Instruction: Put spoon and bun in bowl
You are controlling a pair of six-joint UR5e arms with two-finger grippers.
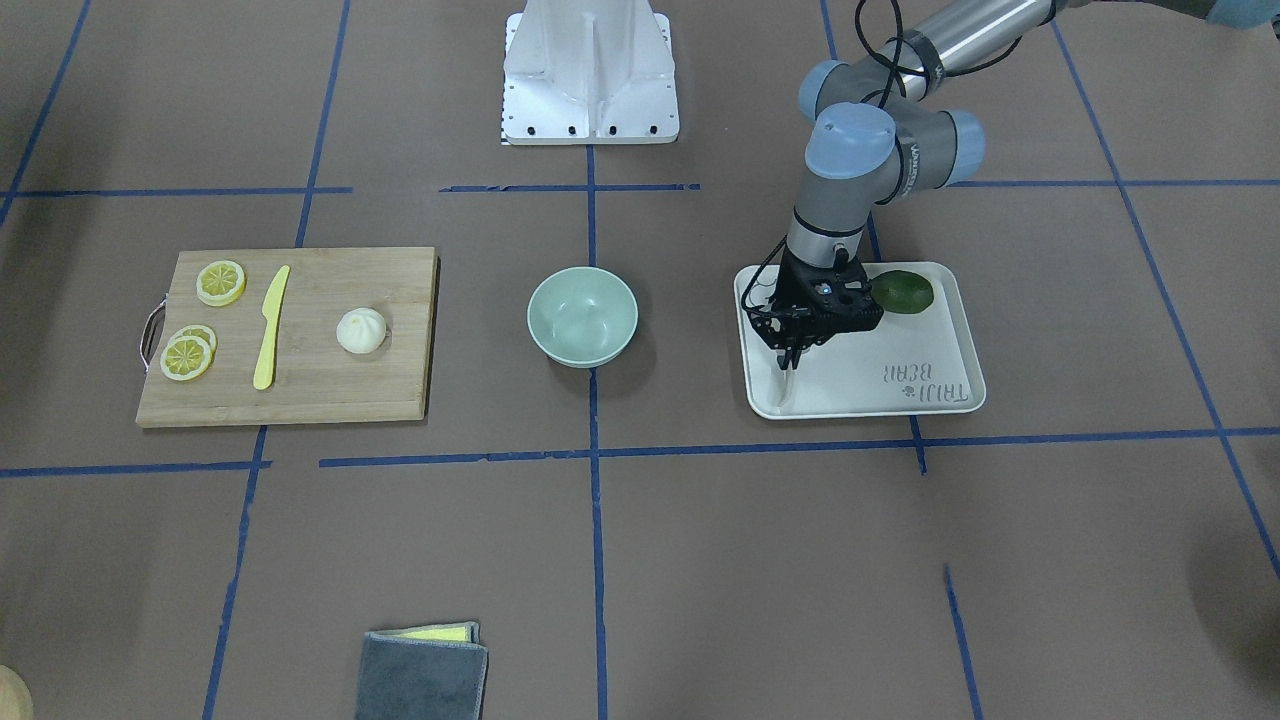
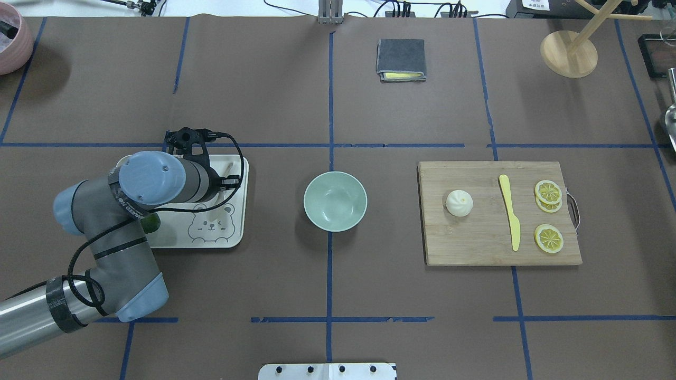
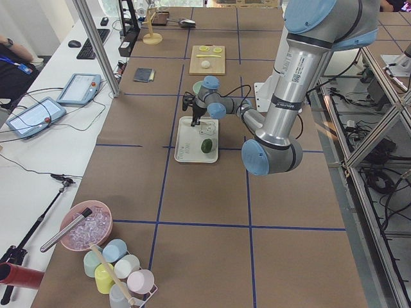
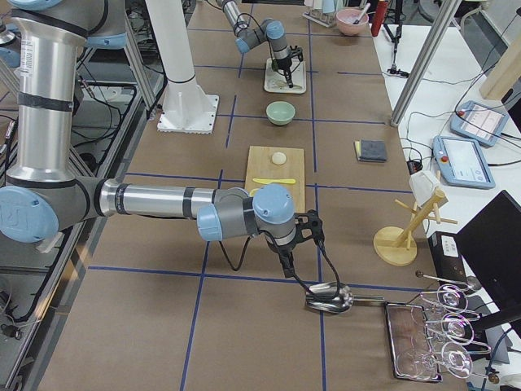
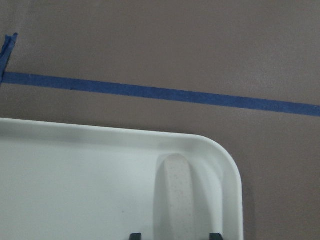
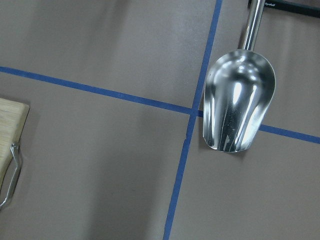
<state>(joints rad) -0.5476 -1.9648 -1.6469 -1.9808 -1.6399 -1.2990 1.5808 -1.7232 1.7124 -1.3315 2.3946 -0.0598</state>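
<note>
The off-white spoon [image 5: 175, 192] lies in a corner of the white bear tray [image 5: 75, 190]; a bit of it shows under the gripper in the front view [image 1: 786, 385]. My left gripper [image 5: 174, 236] is closed on the spoon and low over the tray [image 1: 900, 345], one fingertip on each side of the spoon, gripping it. The white bun [image 1: 361, 330] sits on the wooden cutting board [image 1: 320, 390]. The mint-green bowl [image 1: 582, 315] stands empty at the table's middle. My right gripper [image 4: 289, 267] shows only in the right side view, and it is open.
A green fruit [image 1: 902, 292] lies on the tray behind the gripper. A yellow knife [image 1: 270, 325] and lemon slices [image 1: 221, 282] share the board. A folded grey cloth [image 1: 425, 670] lies at the front. A metal scoop [image 6: 239, 100] lies under my right wrist.
</note>
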